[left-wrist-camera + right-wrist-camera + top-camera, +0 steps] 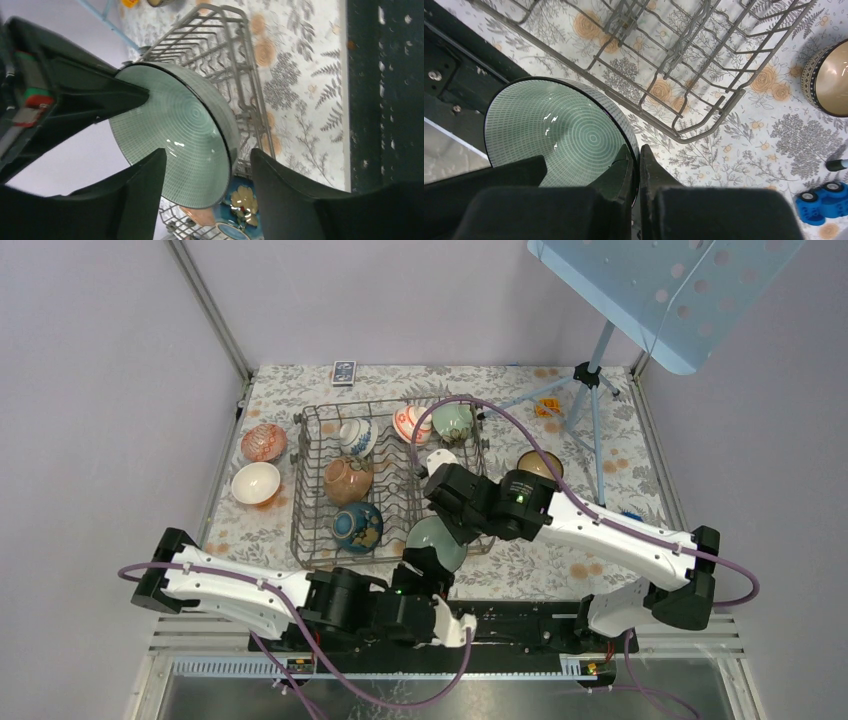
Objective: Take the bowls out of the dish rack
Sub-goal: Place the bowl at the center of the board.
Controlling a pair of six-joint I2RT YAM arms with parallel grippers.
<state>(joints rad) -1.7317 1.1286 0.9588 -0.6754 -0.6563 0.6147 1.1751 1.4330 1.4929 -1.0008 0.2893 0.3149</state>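
Observation:
A pale green bowl (437,540) with a ringed inside is held on edge above the near right corner of the dish rack (310,490). My right gripper (636,155) is shut on the bowl's rim (564,135), one finger inside and one outside. My left gripper (207,155) is open, its fingers standing either side of the same bowl (185,135) with a gap at the outer wall. Still in the rack are a blue flowered bowl (357,525), a brown bowl (348,478) and several more at the back.
On the flowered cloth left of the rack sit a red patterned bowl (263,443) and a white bowl (255,482). A tan bowl (538,465) sits right of the rack, near a tripod (590,390). A blue toy car (821,202) lies at the right.

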